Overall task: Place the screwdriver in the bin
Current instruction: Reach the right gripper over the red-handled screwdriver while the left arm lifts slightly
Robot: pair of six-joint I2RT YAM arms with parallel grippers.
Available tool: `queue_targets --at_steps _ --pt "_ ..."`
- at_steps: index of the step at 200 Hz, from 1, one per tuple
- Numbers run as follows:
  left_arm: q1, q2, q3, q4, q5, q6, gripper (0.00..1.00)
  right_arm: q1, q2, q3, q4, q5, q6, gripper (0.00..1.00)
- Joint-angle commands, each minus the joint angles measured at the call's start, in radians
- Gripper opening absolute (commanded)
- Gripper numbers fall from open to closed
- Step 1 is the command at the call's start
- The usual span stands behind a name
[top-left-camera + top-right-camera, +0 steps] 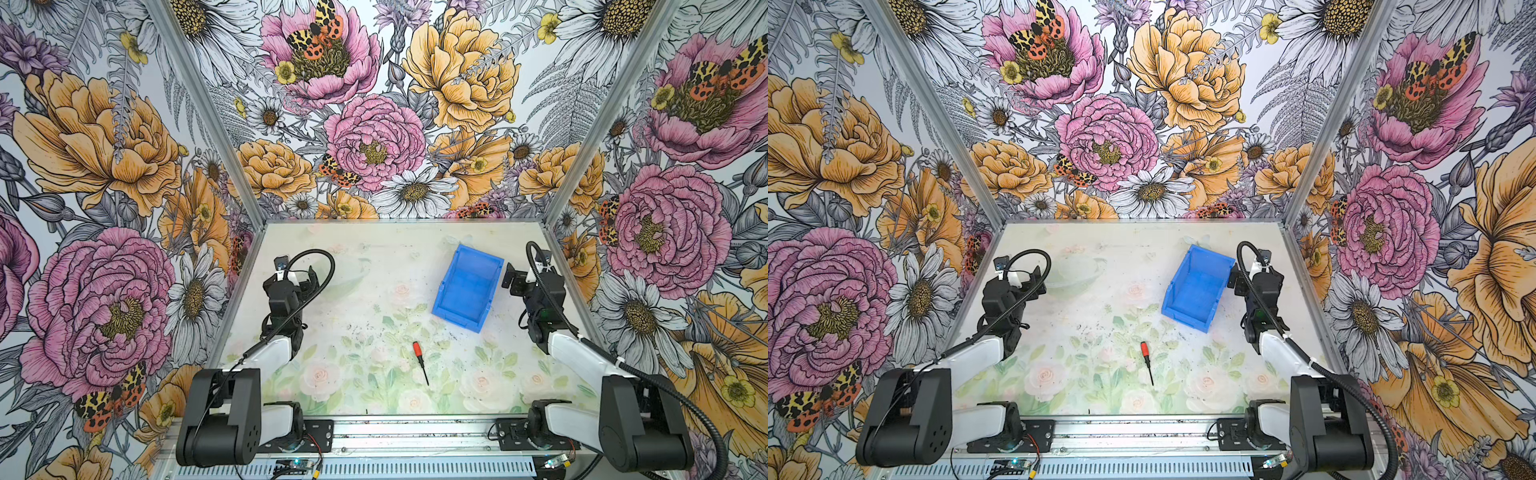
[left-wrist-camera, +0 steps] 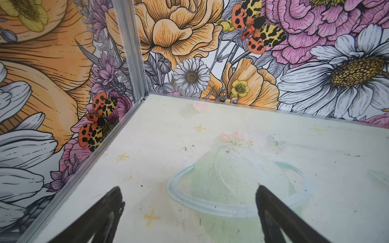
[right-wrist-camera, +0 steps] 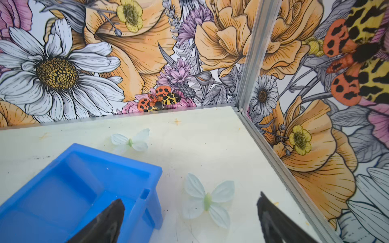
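screwdriver (image 1: 419, 360) (image 1: 1146, 360): lies flat on the desk (image 1: 374, 270), nothing holding it. It is closest to the arms' bases and shows in both top views but in neither wrist view.
long axis: runs roughly near-to-far. The black shaft (image 1: 424, 372) points back toward the bases, and the red-orange handle (image 1: 415, 347) points toward the grippers' side.
direction from the grippers: behind both, back toward their own bases, off the right gripper's left side and off the left gripper's right side.
nearer arm: the right one, by a little, as I judge it.
left gripper (image 2: 188, 188): jaws apart and empty, over bare desk, well apart from the screwdriver.
right gripper (image 3: 190, 197): jaws wide apart and empty, well apart from the screwdriver.
bin (image 3: 69, 185) (image 1: 467, 286): blue and empty, just beside the right gripper on its left side. One finger overlaps the bin's corner in the right wrist view, but I cannot tell whether they touch.
coming move, as a judgement: the right gripper must move onto the bin's right edge, then close its jaws there.
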Motion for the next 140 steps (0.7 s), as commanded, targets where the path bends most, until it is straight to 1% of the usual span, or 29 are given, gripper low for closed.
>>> queue_targets --at_steps 1,14,26,46,66,91,114,140 --pt "0.006 -0.071 0.060 -0.262 0.057 -0.075 0.99 0.036 -0.042 0.133 -0.304 0.120 0.099 0.99" --pt "0.001 -0.103 0.100 -0.384 0.087 -0.145 0.99 0.058 -0.030 0.232 -0.475 0.130 0.139 0.99" --pt "-0.005 -0.128 0.126 -0.466 0.134 -0.195 0.99 0.084 -0.027 0.284 -0.560 0.113 0.142 0.99" --pt "-0.014 -0.155 0.156 -0.578 0.159 -0.285 0.99 0.182 -0.062 0.313 -0.599 0.129 0.135 0.99" --pt "-0.024 -0.169 0.179 -0.666 0.194 -0.331 0.99 0.277 -0.090 0.334 -0.636 0.144 0.138 1.00" --pt "-0.049 -0.184 0.210 -0.744 0.270 -0.328 0.99 0.401 -0.077 0.376 -0.719 0.146 0.142 1.00" --pt "-0.110 -0.214 0.242 -0.803 0.309 -0.294 0.99 0.512 -0.044 0.414 -0.788 0.140 0.164 0.99" --pt "-0.193 -0.259 0.243 -0.812 0.324 -0.272 0.99 0.606 0.013 0.455 -0.835 0.073 0.209 0.99"
